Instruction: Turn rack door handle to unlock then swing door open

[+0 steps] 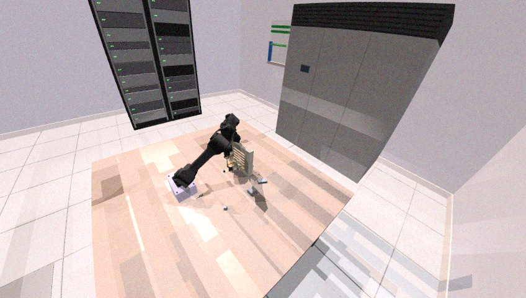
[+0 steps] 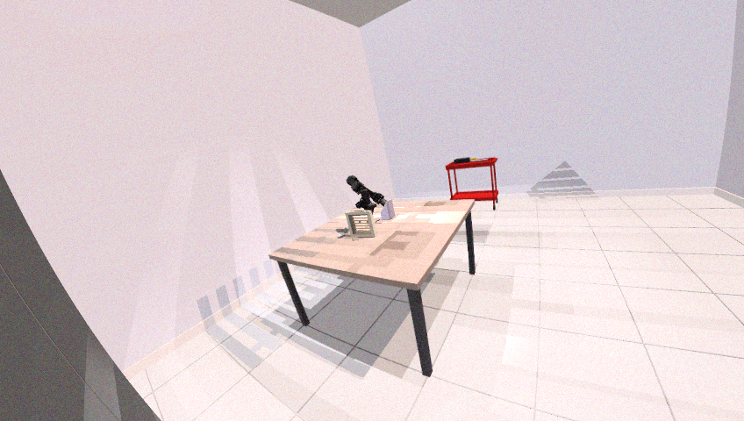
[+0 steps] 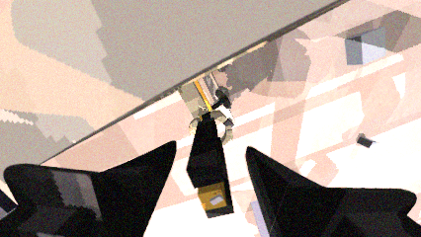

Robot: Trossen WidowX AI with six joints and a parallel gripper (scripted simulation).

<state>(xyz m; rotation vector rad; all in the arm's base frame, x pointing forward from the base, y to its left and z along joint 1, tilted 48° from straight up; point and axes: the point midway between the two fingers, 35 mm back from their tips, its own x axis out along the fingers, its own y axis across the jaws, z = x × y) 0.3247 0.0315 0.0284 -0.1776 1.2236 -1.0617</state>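
The rack frame (image 1: 249, 164) (image 2: 350, 224) (image 3: 163, 44) is a grey-beige upright box with slots, standing on the table. Its broad plain side fills the upper left of the wrist view. My gripper (image 3: 211, 148) is open, its two black fingers apart on either side of the black handle (image 3: 204, 163), which has an orange end. Gaps show between the handle and both fingers. An orange strip (image 3: 203, 95) lies beyond the handle by the frame's edge. The arm hides the handle in the top view. The door's angle and the handle's turn cannot be told clearly.
The wooden table (image 1: 154, 225) (image 2: 412, 279) carries the pale arm base (image 1: 184, 192) (image 2: 387, 210). A grey block (image 1: 262, 180) (image 3: 367, 46) and another grey block (image 1: 252, 191) lie near the frame. A small dark piece (image 1: 225, 207) (image 3: 365, 140) lies farther off.
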